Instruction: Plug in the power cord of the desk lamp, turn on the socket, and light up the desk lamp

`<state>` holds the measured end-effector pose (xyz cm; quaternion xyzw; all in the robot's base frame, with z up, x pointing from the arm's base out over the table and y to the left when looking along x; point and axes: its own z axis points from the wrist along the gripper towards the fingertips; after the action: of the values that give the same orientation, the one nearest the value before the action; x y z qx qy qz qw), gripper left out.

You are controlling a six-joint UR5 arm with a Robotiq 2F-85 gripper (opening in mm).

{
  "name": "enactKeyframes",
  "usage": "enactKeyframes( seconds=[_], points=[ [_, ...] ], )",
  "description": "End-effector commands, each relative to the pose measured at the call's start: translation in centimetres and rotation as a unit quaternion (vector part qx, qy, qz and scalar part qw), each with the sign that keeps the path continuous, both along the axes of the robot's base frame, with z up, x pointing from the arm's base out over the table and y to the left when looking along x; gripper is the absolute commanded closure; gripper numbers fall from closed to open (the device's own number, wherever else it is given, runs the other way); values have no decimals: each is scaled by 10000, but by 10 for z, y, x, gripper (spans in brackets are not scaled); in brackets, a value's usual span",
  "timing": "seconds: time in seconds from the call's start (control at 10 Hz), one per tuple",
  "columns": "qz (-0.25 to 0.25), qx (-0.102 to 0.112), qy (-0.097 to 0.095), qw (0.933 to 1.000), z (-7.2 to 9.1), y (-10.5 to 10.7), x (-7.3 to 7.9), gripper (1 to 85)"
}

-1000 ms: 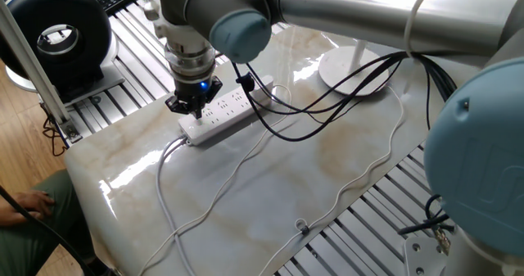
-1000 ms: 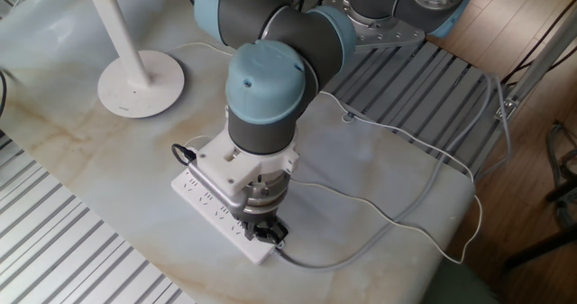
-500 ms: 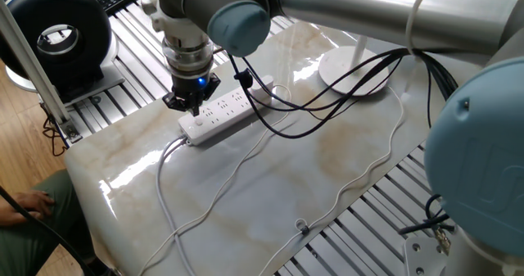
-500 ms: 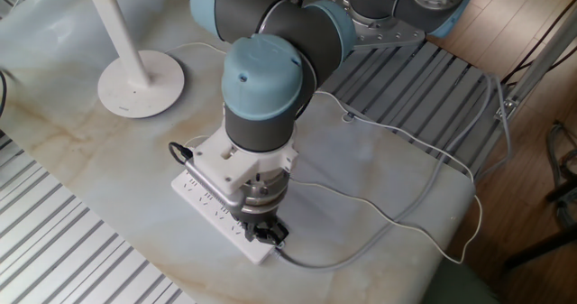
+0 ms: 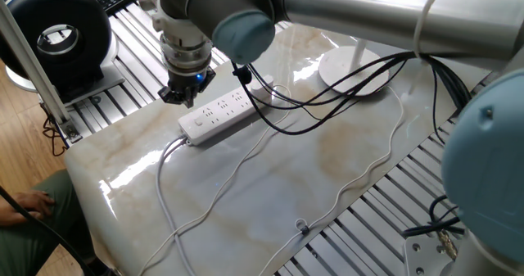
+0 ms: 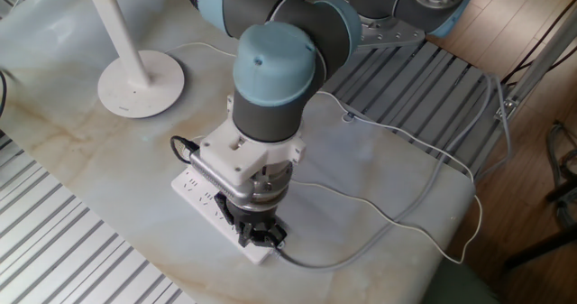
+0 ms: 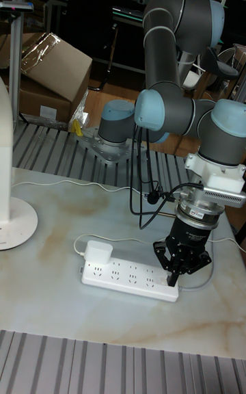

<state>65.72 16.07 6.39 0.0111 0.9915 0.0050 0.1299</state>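
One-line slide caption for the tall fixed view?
Gripper poised over the button end of the socket, white plug seated at its far end.

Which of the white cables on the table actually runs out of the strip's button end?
The thicker white cable, leaving the socket at its button end under the gripper; the thinner cord lies loose.

Bright even indoor light, window glare streaking the glossy marble table (image 5: 270, 186), soft shadows, mostly sharp focus
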Motion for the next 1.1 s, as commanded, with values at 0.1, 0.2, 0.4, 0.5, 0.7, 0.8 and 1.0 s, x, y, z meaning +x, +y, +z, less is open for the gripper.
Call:
enactKeyframes(
  seconds=[0.1, 0.2, 0.4, 0.5, 0.7, 0.8, 1.0],
  points=[
    [43, 41, -384, 9992, -2, 4, 6, 847],
    [43, 26, -315, 9995, -3, 2, 2, 847],
    [22, 2, -238, 9997, -8, 0, -4, 847],
    [0, 8, -238, 9997, -10, 0, -5, 847],
    [-29, -14, -207, 9998, -15, 0, -8, 847],
    [-36, -12, -215, 9998, -14, 0, -8, 847],
    [-51, -31, -139, 9999, -15, -1, -13, 847]
  ],
)
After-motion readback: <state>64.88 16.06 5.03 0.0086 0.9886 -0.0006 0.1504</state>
